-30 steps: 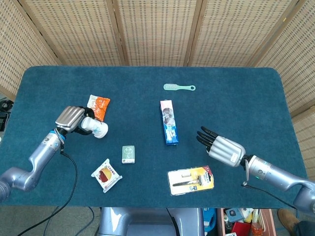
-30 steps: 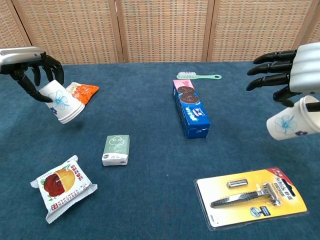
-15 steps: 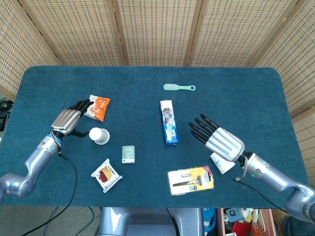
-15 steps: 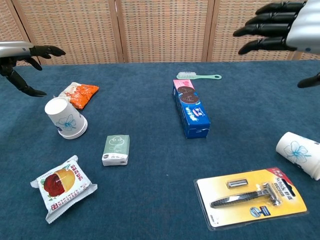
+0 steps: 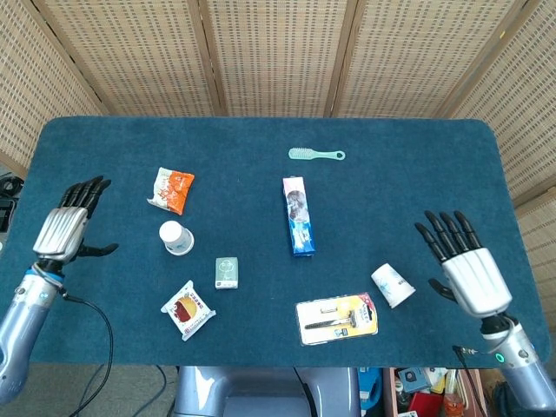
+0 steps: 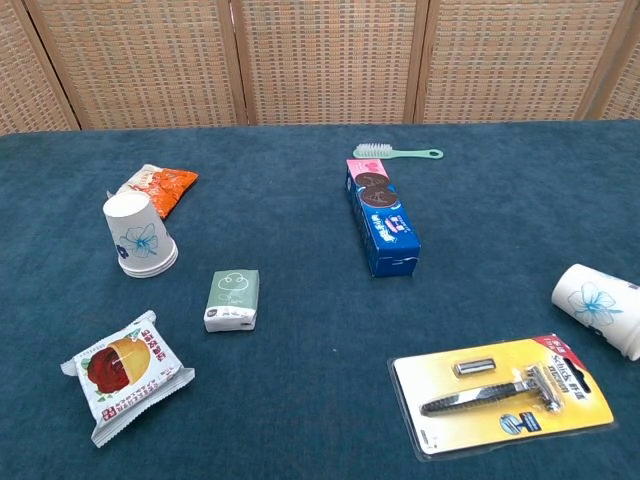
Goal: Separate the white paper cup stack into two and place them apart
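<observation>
Left robot hand (image 5: 65,228): fingers spread, holds nothing. Right robot hand (image 5: 467,265): same.
Upside-down cup (image 5: 175,237): stands on tabletop (image 5: 400,174), well right of left robot hand.
Tipped cup (image 5: 393,285): lies just left of right robot hand.
Judgement: separation done; retract clear of tipped cup, it may roll.

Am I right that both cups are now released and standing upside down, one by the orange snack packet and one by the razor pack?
Not quite: only the left cup by the orange snack packet stands upside down. The right cup by the razor pack lies on its side, as the chest view shows. Both are indeed released.
</observation>
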Tool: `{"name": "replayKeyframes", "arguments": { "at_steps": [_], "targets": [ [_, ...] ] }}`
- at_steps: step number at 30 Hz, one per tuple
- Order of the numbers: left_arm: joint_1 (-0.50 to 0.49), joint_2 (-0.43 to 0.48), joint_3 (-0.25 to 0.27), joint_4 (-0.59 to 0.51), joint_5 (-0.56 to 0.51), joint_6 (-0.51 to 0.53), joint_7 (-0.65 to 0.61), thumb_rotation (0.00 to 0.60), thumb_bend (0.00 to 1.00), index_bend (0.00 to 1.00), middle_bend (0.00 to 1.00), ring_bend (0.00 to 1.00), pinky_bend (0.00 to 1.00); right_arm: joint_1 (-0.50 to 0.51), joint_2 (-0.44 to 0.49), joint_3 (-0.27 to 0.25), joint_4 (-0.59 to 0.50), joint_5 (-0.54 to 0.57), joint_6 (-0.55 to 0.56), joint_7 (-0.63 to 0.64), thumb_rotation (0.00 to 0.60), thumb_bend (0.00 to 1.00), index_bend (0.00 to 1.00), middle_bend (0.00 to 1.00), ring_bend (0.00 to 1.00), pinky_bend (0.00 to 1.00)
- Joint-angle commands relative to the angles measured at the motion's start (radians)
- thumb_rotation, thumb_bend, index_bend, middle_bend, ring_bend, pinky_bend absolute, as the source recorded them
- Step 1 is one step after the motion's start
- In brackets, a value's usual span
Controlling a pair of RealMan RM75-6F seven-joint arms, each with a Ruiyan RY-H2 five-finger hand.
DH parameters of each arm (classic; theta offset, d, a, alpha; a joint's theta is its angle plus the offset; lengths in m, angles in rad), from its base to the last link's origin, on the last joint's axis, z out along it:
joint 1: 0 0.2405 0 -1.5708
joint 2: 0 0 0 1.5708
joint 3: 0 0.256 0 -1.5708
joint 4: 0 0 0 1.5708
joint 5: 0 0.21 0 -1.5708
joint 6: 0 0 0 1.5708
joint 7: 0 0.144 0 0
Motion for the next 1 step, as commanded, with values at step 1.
{"name": "replayKeyframes", "arguments": {
  "at_steps": [1],
  "targets": [
    [0.104, 0.024, 0.046, -0.085, 0.035, 0.136, 0.057, 0.600, 0.17, 0.00, 0.00, 0.00, 0.00, -0.068, -0.022, -0.021, -0.023, 0.036, 0.052, 0.032, 0.600, 0.00, 0.00, 0.00, 0.00, 0.00]
  ]
}}
